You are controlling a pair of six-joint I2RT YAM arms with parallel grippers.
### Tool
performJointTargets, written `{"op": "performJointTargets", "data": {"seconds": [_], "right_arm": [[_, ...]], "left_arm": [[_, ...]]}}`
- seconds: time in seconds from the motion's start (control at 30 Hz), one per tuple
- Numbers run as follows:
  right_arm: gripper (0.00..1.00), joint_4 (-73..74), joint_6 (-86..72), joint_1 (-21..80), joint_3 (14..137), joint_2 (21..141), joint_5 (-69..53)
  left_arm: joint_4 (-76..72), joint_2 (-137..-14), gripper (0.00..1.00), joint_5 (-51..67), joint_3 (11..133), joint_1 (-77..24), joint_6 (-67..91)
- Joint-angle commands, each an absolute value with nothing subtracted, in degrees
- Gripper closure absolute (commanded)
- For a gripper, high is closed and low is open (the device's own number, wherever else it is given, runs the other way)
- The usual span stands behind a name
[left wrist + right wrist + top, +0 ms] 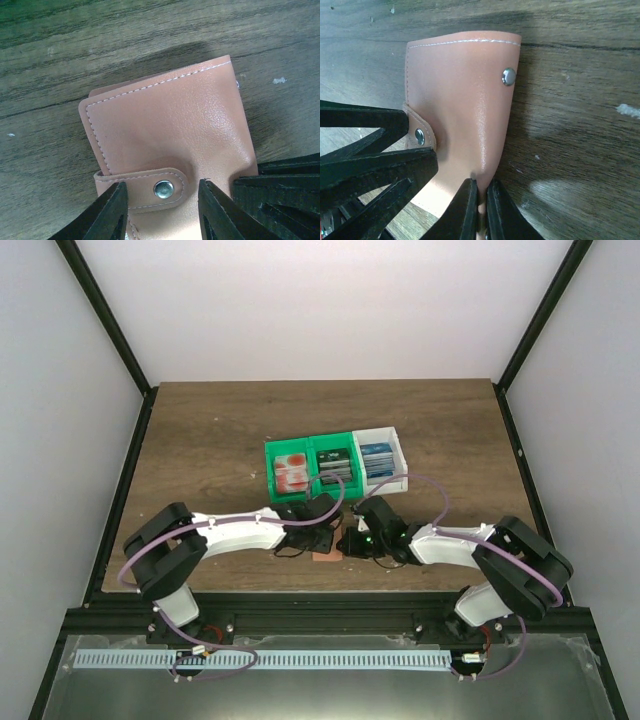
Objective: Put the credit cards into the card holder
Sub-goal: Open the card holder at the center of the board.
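At one edge of the card holder (465, 100), pinches it with the right hand (481, 210); over its snap tab (140, 187), holds the left hand (162, 197) spread apart.

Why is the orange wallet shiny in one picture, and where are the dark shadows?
Right wrist view: a soft light streak runs down the card holder, and pale glare patches sit on the table beside it. Left wrist view: a dark shadow lies on the wood behind the card holder, and its snap glints. Top view: even light, no glare.
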State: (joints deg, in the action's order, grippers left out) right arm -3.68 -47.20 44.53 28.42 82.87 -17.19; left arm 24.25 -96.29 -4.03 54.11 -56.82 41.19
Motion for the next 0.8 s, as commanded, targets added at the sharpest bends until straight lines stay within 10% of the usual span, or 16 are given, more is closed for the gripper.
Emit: {"op": "performJointTargets", "data": {"seconds": [0.0,0.77], "right_arm": [[0.96,-4.97,-46.35,44.21,27.96,82.32,-18.48],[1.00,-2.61,-47.13,44.25,27.82,81.76,-15.81]], "left_arm": [[28.12,-98.69,0.58,-7.66,55.99,-57.73,41.06],[33.74,-97.36,0.72,-17.96,58.05,-57.46,40.67]]}}
